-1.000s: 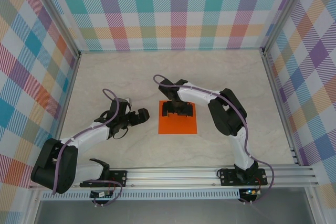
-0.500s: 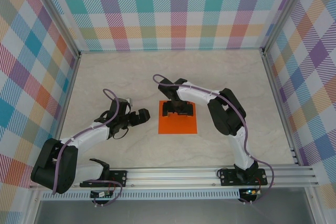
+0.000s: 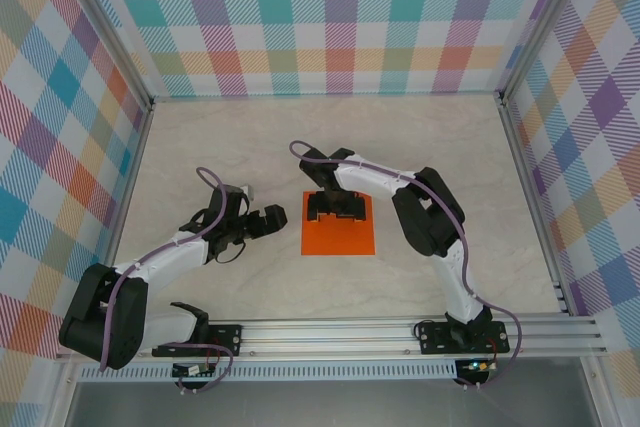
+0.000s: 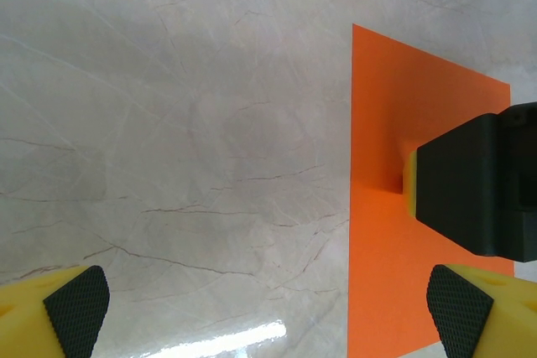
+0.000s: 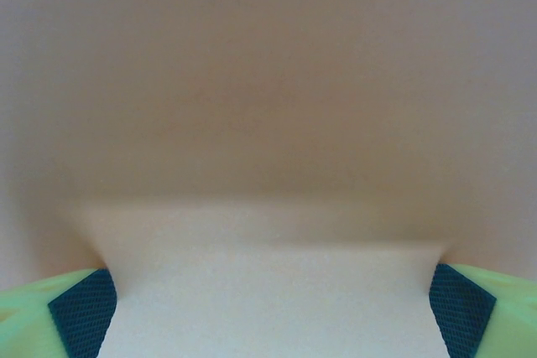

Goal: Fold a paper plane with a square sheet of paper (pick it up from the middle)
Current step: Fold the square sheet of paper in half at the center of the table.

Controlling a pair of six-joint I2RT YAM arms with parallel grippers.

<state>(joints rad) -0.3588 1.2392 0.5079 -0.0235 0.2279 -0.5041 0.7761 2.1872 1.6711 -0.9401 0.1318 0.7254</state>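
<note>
The square sheet of paper (image 3: 338, 237) is bright orange and lies flat and uncreased on the marble table, mid-view. My right gripper (image 3: 336, 209) is down over the sheet's far half, open, its fingers spread across the paper. In the right wrist view its fingertips (image 5: 82, 314) frame a blurred, very close surface. My left gripper (image 3: 266, 219) hovers just left of the sheet, open and holding nothing. In the left wrist view the sheet (image 4: 394, 232) lies at the right, with a black right-gripper finger (image 4: 482, 186) standing on it.
The pale marble table (image 3: 230, 147) is ringed by checked walls. An aluminium rail (image 3: 400, 332) runs along the near edge, carrying both arm bases. A purple cable (image 3: 210, 182) loops over the left arm.
The left gripper has edged slightly toward the far side. The right gripper stays over the sheet, and the sheet has not moved.
</note>
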